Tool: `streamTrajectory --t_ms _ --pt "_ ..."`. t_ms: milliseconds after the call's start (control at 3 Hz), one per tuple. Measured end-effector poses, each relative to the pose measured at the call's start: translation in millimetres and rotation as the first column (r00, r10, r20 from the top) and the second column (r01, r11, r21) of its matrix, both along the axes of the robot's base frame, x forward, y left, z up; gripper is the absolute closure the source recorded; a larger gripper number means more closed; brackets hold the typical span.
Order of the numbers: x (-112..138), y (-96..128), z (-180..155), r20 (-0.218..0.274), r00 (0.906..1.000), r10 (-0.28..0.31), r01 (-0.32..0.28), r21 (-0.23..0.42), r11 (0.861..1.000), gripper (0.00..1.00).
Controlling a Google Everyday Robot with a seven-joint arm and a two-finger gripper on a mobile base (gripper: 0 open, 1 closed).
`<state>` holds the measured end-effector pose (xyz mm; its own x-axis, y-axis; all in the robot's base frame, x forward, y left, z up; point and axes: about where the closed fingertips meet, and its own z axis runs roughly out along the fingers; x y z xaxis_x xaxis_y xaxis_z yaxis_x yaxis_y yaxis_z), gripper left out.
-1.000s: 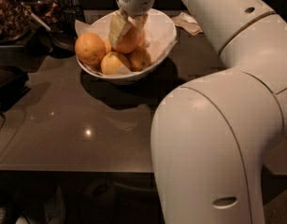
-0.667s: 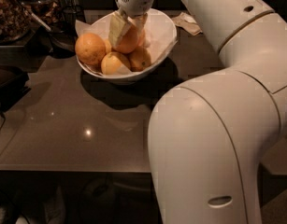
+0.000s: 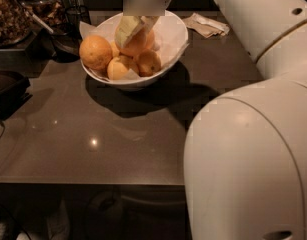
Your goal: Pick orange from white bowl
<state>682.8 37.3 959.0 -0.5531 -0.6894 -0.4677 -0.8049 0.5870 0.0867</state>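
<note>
The white bowl (image 3: 176,33), lined with white paper, stands at the back of the brown table. It holds several oranges. My gripper (image 3: 137,30) reaches down into the bowl from above. Its pale fingers (image 3: 125,30) close on either side of the pale peach orange (image 3: 141,44), which sits above the others in the middle of the bowl. A deeper golden orange (image 3: 95,51) lies at the bowl's left edge. Two smaller yellow-orange ones (image 3: 119,67) (image 3: 149,62) lie in front. The gripper's wrist is hidden behind a blurred patch.
My own white arm (image 3: 248,159) fills the right side of the view. A crumpled napkin (image 3: 208,26) lies behind the bowl on the right. Dark containers (image 3: 15,14) and a dark tray (image 3: 8,86) stand on the left. The table's front edge (image 3: 93,184) runs across below.
The gripper and the orange stay in nearly the same place in the bowl. The arm's large lower link has shifted to the right.
</note>
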Motion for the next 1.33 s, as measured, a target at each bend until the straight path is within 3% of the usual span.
streamTrajectory --t_ms 333,1000,1333 --pt "-5.4 -17.4 13.3 0.044 0.9986 0.031 -0.035 0.088 0.996 1.00" --pt "-7.8 -15.2 17.2 0.055 0.9974 0.048 -0.052 0.088 0.995 1.00" --pt "-26.2 -20.9 28.2 0.064 0.9975 0.031 -0.039 0.122 0.992 1.00"
